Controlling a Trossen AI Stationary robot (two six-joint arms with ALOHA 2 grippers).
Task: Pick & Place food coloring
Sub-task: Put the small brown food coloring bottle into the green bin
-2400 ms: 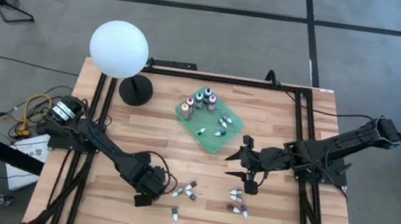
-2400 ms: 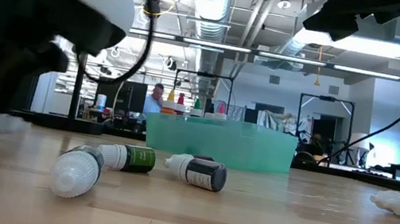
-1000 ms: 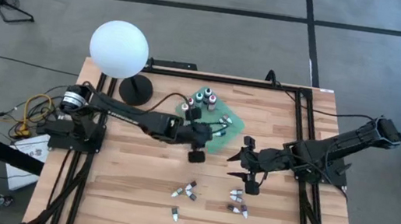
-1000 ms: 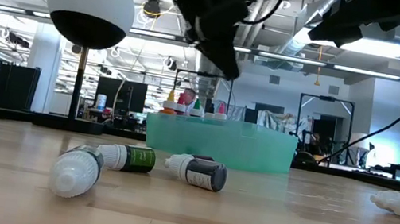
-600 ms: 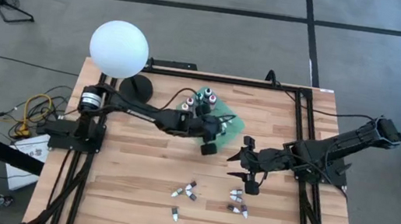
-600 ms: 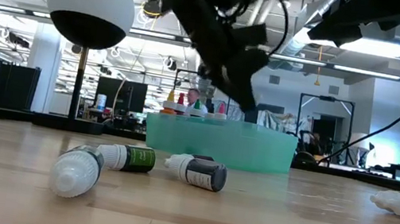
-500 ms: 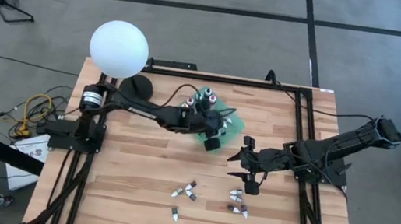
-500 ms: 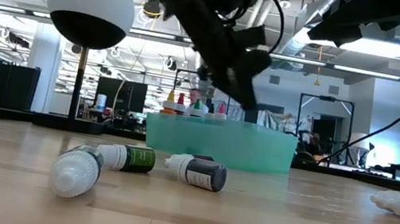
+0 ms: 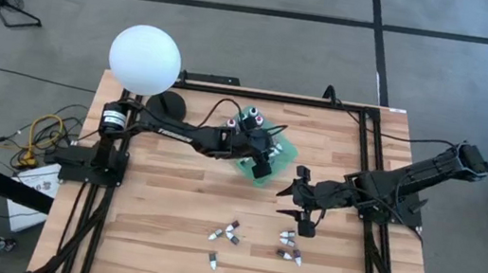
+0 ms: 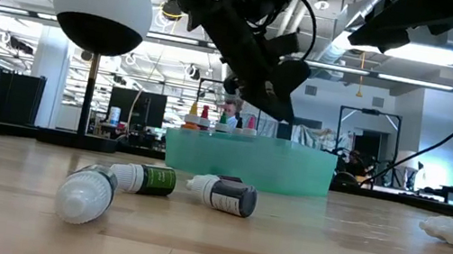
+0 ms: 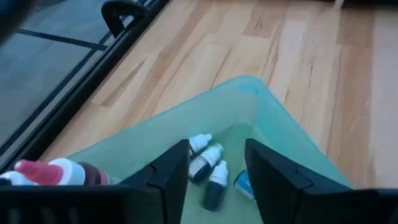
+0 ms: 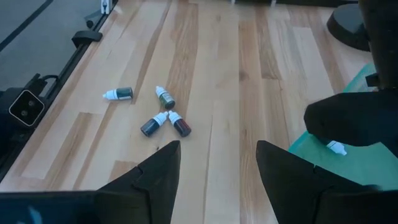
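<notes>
The green tray (image 9: 285, 148) stands at the table's far middle, with upright food coloring bottles (image 9: 248, 118) in its far corner and small ones (image 11: 208, 167) lying on its floor. My left gripper (image 9: 262, 167) hangs open just above the tray's near part, nothing between its fingers (image 11: 171, 177). My right gripper (image 9: 301, 205) waits open to the tray's right, above the table. Two loose groups of food coloring bottles lie on the wood near the front: one (image 9: 226, 234) left of middle, one (image 9: 289, 245) under the right gripper.
A white globe lamp (image 9: 145, 60) on a black base (image 9: 166, 108) stands at the far left. Black frame rails (image 9: 366, 163) run along the table's edges. In the low view, bottles (image 10: 223, 194) lie on their sides in front of the tray (image 10: 248, 162).
My left gripper has gone from the tray's near-left side toward the far right edge and up, ending over the tray. Its fingers have opened there. My right arm has kept still.
</notes>
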